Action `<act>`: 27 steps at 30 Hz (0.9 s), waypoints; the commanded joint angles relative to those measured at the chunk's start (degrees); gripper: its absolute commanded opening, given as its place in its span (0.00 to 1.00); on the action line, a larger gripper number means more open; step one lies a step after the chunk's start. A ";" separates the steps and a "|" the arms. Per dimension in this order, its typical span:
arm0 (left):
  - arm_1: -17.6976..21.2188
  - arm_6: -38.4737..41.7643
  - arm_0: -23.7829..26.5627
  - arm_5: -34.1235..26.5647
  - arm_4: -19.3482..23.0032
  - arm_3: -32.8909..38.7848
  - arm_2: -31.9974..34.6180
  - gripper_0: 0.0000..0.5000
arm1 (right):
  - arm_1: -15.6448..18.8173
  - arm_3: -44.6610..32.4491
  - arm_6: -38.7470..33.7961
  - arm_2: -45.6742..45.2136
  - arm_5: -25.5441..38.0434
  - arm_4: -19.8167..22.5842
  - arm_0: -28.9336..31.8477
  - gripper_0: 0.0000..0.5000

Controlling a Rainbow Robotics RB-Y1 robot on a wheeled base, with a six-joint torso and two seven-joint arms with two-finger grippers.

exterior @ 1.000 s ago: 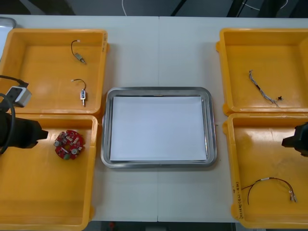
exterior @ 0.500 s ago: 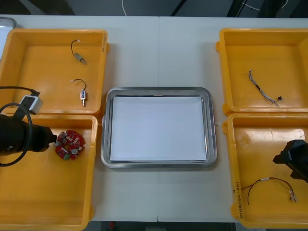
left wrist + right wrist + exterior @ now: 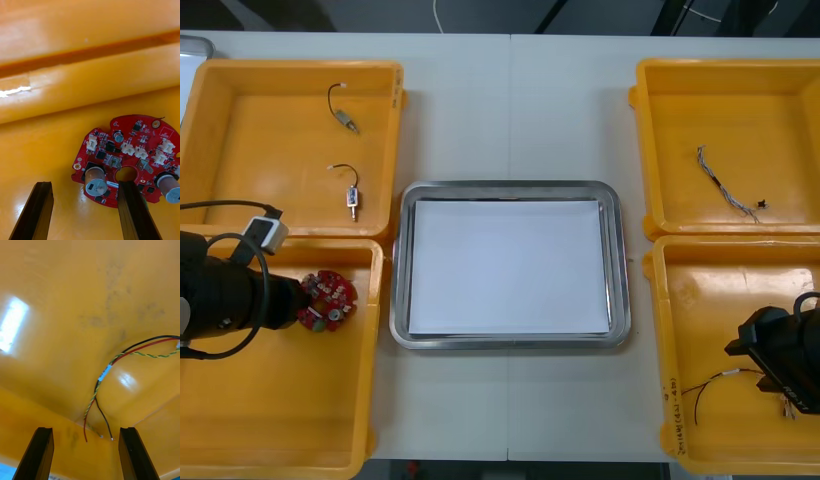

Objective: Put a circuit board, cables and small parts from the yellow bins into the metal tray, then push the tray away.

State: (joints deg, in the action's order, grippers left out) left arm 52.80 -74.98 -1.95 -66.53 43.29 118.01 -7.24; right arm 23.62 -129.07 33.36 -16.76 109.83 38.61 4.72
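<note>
Both arms have closed in since a second ago: the left gripper (image 3: 292, 305) has slid up to the round red circuit board (image 3: 328, 300), and the right gripper (image 3: 770, 352) has sunk lower over the red and yellow cable (image 3: 710, 380).

On the light table (image 3: 510, 100), the metal tray (image 3: 510, 186), white inside, sits between the yellow bins. The board lies flat in the near left bin (image 3: 280, 400). The left gripper's (image 3: 84, 183) fingers are spread there, one overlapping the board (image 3: 127, 157) by its centre hole and the other over bare bin floor.

In the near right bin (image 3: 740, 290) the right gripper (image 3: 86, 429) is also spread, with the cable's (image 3: 112, 363) loose ends just ahead between its fingers.

The far right bin (image 3: 780, 120) holds a twisted blue and white cable (image 3: 725, 185). The far left bin (image 3: 260, 130) holds two small metal parts (image 3: 352, 197) — each on a short black lead.
</note>
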 commanded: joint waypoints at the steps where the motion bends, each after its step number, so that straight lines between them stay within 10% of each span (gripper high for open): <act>1: 0.82 1.24 0.45 1.75 -1.63 -0.41 -1.99 1.00 | -1.12 0.92 -1.72 1.81 -0.58 -1.43 2.31 1.00; 13: -0.24 1.59 1.51 2.02 -1.90 -1.03 -2.08 1.00 | -4.29 2.51 -3.74 6.30 -5.41 -11.19 2.31 1.00; 27: -0.59 2.56 3.53 2.28 -3.48 -1.55 -4.27 1.00 | -6.04 5.14 -5.15 7.70 -11.56 -12.95 3.89 1.00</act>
State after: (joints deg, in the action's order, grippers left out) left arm 52.77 -74.96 -0.92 -65.18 41.37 116.53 -9.36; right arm 18.58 -123.48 29.77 -10.61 100.09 26.49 6.08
